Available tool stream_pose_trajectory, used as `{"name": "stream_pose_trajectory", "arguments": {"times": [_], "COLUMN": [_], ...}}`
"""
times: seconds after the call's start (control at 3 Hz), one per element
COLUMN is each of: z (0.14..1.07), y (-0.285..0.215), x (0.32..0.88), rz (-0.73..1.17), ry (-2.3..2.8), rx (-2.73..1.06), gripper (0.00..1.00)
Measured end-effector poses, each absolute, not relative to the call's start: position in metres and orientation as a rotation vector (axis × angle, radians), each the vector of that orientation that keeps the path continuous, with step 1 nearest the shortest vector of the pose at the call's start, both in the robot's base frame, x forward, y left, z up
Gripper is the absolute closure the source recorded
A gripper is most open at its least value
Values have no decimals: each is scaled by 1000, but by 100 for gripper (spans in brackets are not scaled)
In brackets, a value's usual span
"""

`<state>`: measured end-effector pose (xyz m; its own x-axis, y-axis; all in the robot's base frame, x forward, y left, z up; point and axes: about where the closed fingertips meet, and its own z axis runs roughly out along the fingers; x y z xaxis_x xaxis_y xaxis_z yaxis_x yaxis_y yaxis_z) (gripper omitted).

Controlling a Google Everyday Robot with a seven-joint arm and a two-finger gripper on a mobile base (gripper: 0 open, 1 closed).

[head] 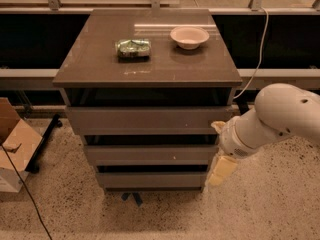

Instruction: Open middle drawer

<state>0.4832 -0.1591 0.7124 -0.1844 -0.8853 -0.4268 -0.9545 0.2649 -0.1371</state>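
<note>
The end effector is hanging below the worktop's front right corner, its fingers spreading apart one above the other. It is sitting just beside the right end of the middle drawer — the second of three fronts under the front edge, lying pushed in.

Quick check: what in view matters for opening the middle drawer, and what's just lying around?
For the job: middle drawer; claw, by its right end.
Lying about: green can and bowl on the cabinet top; cardboard box at left.
</note>
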Motion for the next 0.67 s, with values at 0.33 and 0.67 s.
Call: {"name": "stream_pose_trajectory", "arguments": {"times": [0.33, 0.67], "z": [690, 661], "y": [-144, -131], "x": [487, 493], "rz": [176, 162], "ry": [2141, 2130], "rx": [-1653, -1645], "gripper": [0, 0]}}
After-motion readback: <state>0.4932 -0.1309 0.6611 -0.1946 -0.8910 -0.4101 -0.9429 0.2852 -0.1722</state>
